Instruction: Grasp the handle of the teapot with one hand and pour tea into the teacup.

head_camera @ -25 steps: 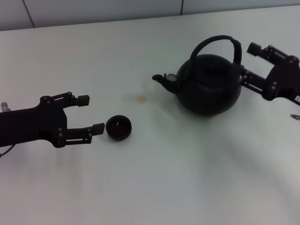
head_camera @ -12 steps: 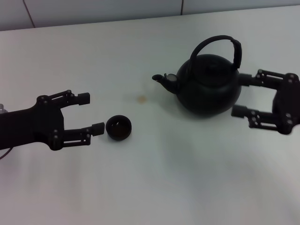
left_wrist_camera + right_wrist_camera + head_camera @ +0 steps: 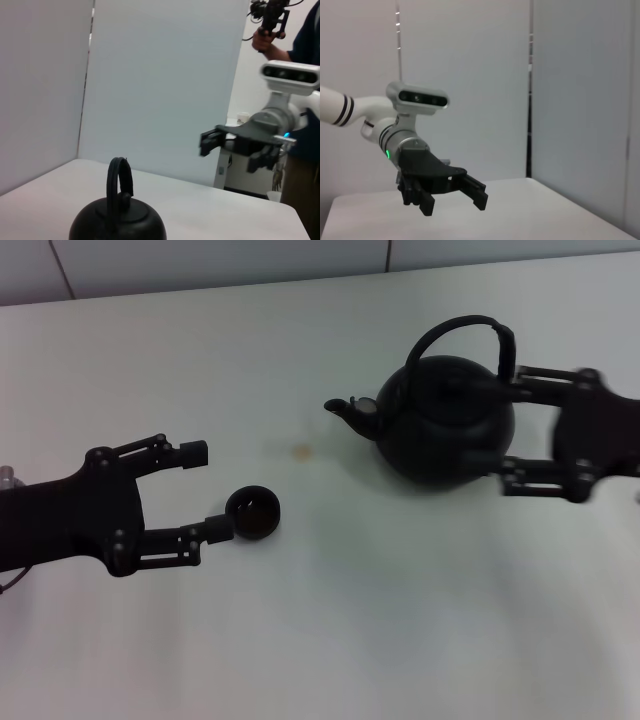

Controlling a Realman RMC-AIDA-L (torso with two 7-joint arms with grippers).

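The black teapot [image 3: 445,425] stands on the white table at the right, its spout pointing left. Its arched handle [image 3: 462,328] stands upright. It also shows in the left wrist view [image 3: 117,225] with its handle [image 3: 119,180]. My right gripper [image 3: 510,425] is open at the teapot's right side, its fingers in the air. The tiny black teacup [image 3: 252,513] sits left of centre. My left gripper [image 3: 208,491] is open just left of the cup, its near fingertip high above the rim. No tea shows.
A small brown stain [image 3: 299,451] marks the table between cup and teapot. The table's far edge meets a wall [image 3: 200,260]. A person [image 3: 305,75] stands behind my right arm in the left wrist view.
My right gripper has moved left to the teapot's right side, its fingers open in the air. My left gripper has edged right, closer to the teacup.
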